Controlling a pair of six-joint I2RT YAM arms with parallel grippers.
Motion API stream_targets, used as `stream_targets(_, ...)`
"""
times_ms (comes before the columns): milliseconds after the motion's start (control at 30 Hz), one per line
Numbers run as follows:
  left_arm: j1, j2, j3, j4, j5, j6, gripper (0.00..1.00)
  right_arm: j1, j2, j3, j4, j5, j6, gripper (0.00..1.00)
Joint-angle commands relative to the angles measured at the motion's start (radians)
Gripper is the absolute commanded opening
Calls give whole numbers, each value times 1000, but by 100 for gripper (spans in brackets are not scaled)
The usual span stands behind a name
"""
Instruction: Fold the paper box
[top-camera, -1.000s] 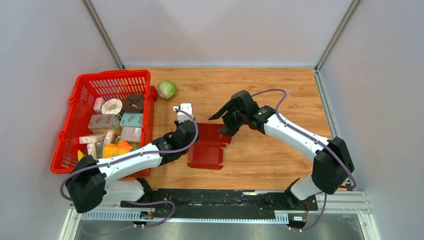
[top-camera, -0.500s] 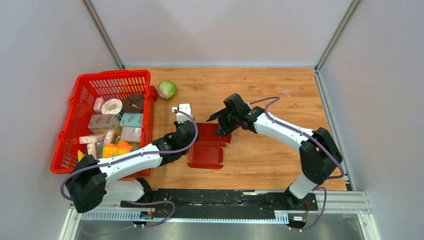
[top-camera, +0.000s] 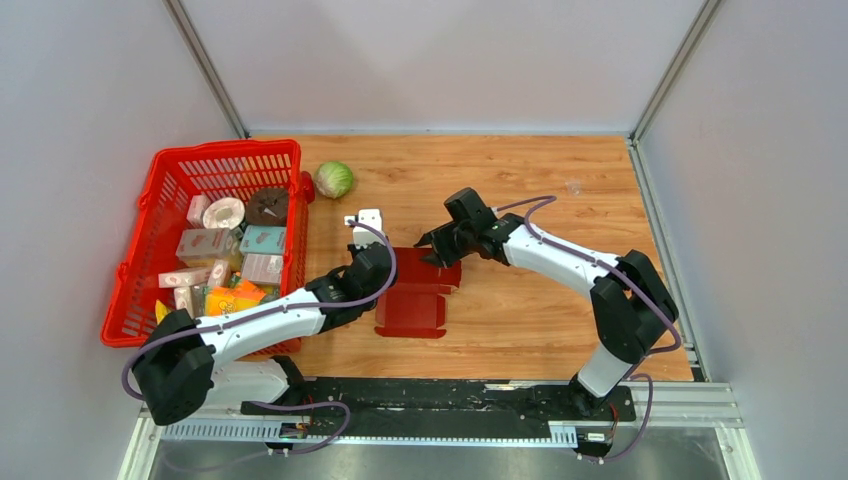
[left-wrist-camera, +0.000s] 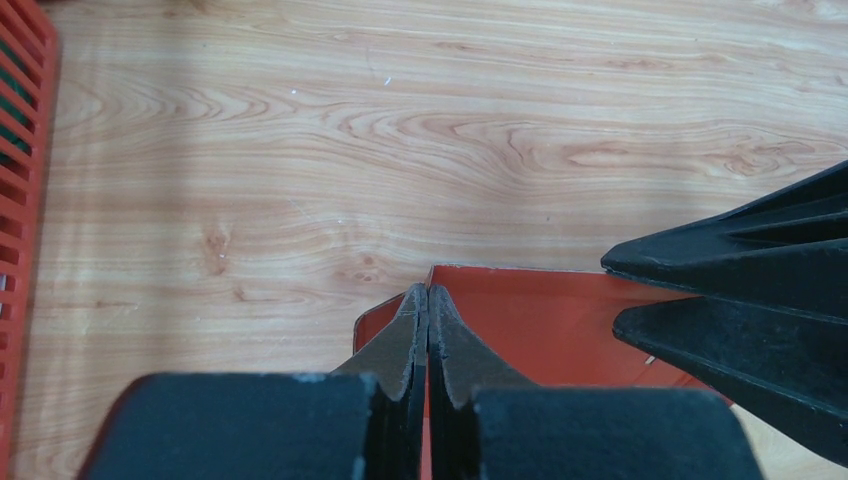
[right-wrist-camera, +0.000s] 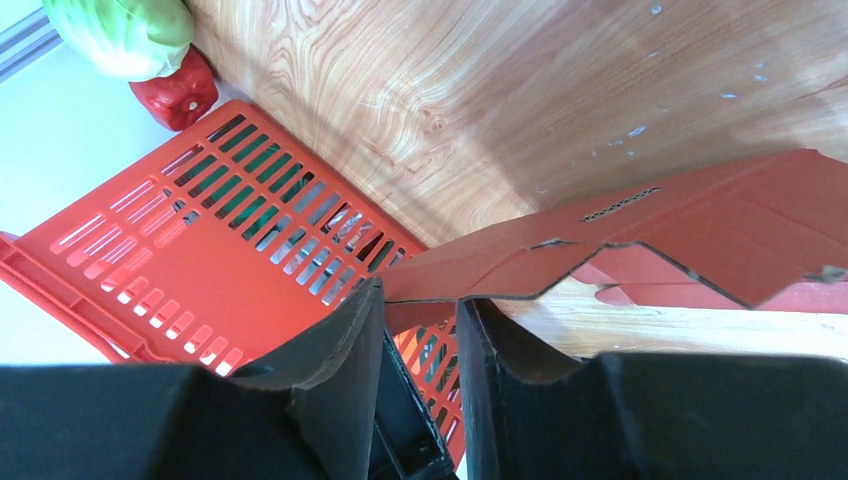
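Where the paper box (top-camera: 415, 300) lies: at the middle of the wooden table (top-camera: 540, 190) between the two grippers. We see a dark red card sheet, mostly flat.
Far flap: raised off the wood, its notched edge tilted up in the right wrist view.
Left gripper (left-wrist-camera: 428, 292): at the box's ten o'clock edge in the top view. Its fingers are pressed tight together with the tips at the card's corner. We cannot tell whether any card is nipped between them.
Right gripper (right-wrist-camera: 422, 297): at the box's one o'clock corner. Its fingers are narrow, with a gap showing between them. The raised flap's edge reaches into that gap, and we do not see them clamped on it.
Basket (top-camera: 225, 148): red mesh, at nine o'clock from the box, with the left arm lying between the two. It holds small cartons (top-camera: 205, 243) and other goods.
Cabbage (top-camera: 334, 179): green, at eleven o'clock from the box, just beside the basket's far corner.
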Motion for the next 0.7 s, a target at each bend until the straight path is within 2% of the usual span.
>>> stream_targets(0,-3,-9,-7,37,-19,-18,0,3,16,43,26,18,29,35)
stream_targets(333,-3,-12,-15,50,-19,-9,0,-1,38,58,3,18,26,27)
stream_targets(533,-3,-12,-18,57,-24,2,0,-1,64,73,-10,9,21,34)
stream_targets(667,-4,-10,-18,58,-27,5,0,-4,71,80,-20,6,19,27)
